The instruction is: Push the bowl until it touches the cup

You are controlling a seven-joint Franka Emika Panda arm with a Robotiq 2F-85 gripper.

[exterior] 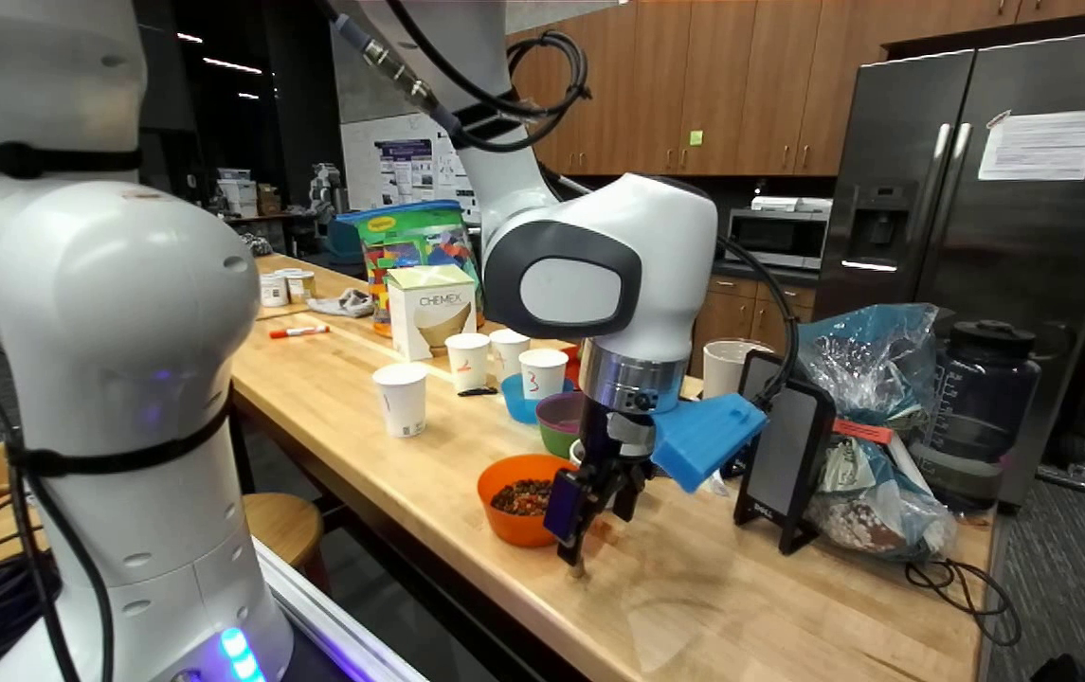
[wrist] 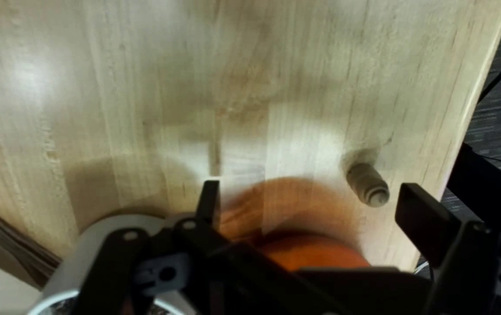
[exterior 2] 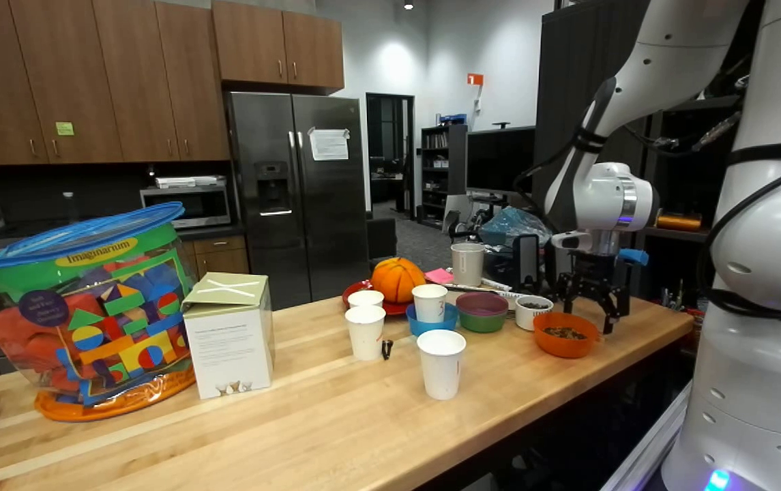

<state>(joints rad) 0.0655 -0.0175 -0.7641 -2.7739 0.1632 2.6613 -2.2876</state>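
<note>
1. Bowl: the orange bowl (exterior 2: 563, 346) stands upright on the table (exterior 2: 363, 436), near the edge on the robot's side. It is round; no long axis bears on the push. Loose dark bits (exterior: 523, 496) lie in it.

2. Gripper: the gripper (wrist: 310, 192) points down, its fingers (wrist: 425, 223) spread wide, with hold of nothing. A peg-like object (wrist: 367, 184) appears between them in the wrist view but is on the table, ungripped.

3. Governing relation: in both exterior views the bowl lies between the gripper and the lone white cup (exterior 2: 441, 368). The gripper is therefore judged to be on the correct side for pushing.

4. Alignment: in the wrist view the bowl shows low in the frame, partly hidden, across the gap between the fingers. Their spread is judged to run roughly crosswise to the push. Whether either touches the bowl cannot be told.

5. Target: other white cups (exterior 2: 366, 334) are present; the lone one is judged likeliest, being farther along the same edge. Bowl and cup stand well apart; the required contact is outstanding.

6. Next move: judged to call for low, steady travel along the edge towards that cup.

7. Hazards: the white container (exterior 2: 528, 320) just beside the bowl could be caught; drift the opposite way could carry the bowl off the edge.
</note>
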